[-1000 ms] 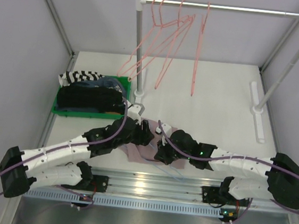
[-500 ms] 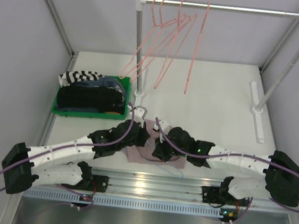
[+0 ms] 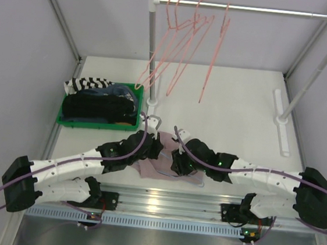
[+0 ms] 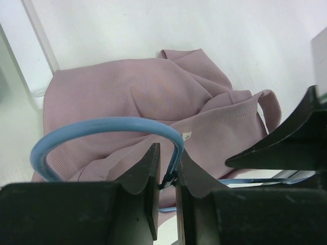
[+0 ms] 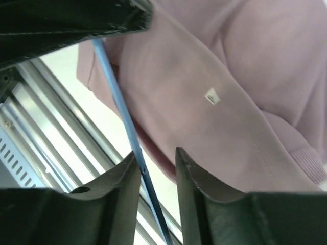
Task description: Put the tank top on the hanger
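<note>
Since a second ago left gripper (image 4: 167, 178) has clamped hanger (image 4: 102, 125) at its neck; right gripper (image 5: 156, 173) just slackened, wire free between its jaws; tank top (image 4: 153, 87) bunched on table (image 3: 241, 107) beneath hanger; I read handover, threading not done.

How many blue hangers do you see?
1. The light-blue hanger lies against the tank top, its neck between the left fingers. No others show.

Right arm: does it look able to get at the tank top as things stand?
Probably yes. The right end effector sits close over the tank top, jaws apart; only the wire of the hanger crosses the gap, so it may pinch wire with the cloth.
</note>
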### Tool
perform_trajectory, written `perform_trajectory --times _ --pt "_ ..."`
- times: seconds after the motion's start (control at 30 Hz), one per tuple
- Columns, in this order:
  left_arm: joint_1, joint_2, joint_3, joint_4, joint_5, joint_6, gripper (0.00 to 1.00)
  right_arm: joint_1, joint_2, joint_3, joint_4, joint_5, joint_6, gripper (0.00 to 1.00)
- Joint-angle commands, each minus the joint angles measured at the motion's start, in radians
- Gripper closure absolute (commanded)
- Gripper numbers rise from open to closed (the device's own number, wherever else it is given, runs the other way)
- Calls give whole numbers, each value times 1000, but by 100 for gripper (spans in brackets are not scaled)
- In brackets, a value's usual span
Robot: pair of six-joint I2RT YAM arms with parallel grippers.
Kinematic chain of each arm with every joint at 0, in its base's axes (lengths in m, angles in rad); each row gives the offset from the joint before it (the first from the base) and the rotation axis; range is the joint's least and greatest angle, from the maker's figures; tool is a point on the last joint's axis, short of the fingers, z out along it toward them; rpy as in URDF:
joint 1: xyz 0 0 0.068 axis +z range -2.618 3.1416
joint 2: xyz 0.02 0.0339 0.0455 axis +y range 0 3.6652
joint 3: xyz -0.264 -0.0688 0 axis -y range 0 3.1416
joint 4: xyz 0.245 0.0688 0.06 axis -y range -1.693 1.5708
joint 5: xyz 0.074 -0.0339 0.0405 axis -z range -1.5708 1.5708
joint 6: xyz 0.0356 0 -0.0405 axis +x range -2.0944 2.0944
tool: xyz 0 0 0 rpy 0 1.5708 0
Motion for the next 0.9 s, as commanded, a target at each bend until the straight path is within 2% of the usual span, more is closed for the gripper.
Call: perform_trajectory --times 0.0,0.03,0.23,0.4,0.7,0.87 --pt "-2 -12 -11 53 -13 -8 100 -2 -88 52 -81 117 69 64" --pt "-2 -9 -13 51 -16 -8 100 -4 -100 54 -117 129 89 61" --pt "-2 -11 -13 53 -25 -3 100 -4 -222 63 -274 292 210 57" --pt "-2 -14 -13 51 -30 2 100 -36 -291 61 -470 425 311 58" --pt "-2 -9 -5 47 -44 2 100 -189 -299 -6 -450 354 319 62" --pt "-2 1 5 34 -61 2 100 -205 -242 -15 -424 341 302 66"
